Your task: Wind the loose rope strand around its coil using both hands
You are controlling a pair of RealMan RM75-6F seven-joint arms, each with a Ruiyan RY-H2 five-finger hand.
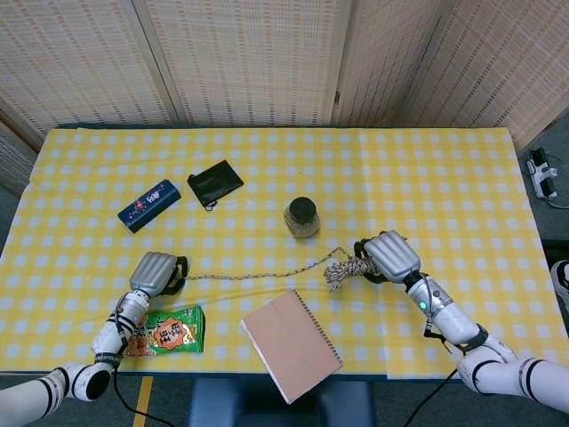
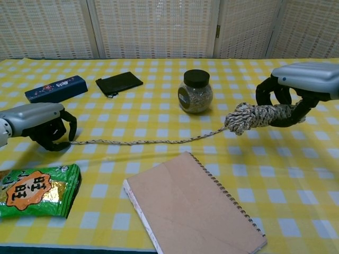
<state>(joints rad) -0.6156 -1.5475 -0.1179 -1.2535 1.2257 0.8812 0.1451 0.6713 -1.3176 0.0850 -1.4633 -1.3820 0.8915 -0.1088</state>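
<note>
A speckled rope coil [image 1: 342,269] [image 2: 254,116] hangs just above the yellow checked table, gripped by my right hand [image 1: 390,255] [image 2: 296,90]. Its loose strand [image 1: 253,275] [image 2: 148,141] runs left across the cloth to my left hand [image 1: 155,272] [image 2: 39,124]. That hand sits low on the table with its fingers curled down around the strand's end.
A jar with a black lid [image 1: 301,216] [image 2: 195,91] stands behind the strand. A brown spiral notebook [image 1: 291,343] [image 2: 193,209] lies at the front edge, a green snack bag [image 1: 165,331] [image 2: 36,190] under my left forearm. A blue box [image 1: 148,205] and black pouch [image 1: 214,184] lie further back.
</note>
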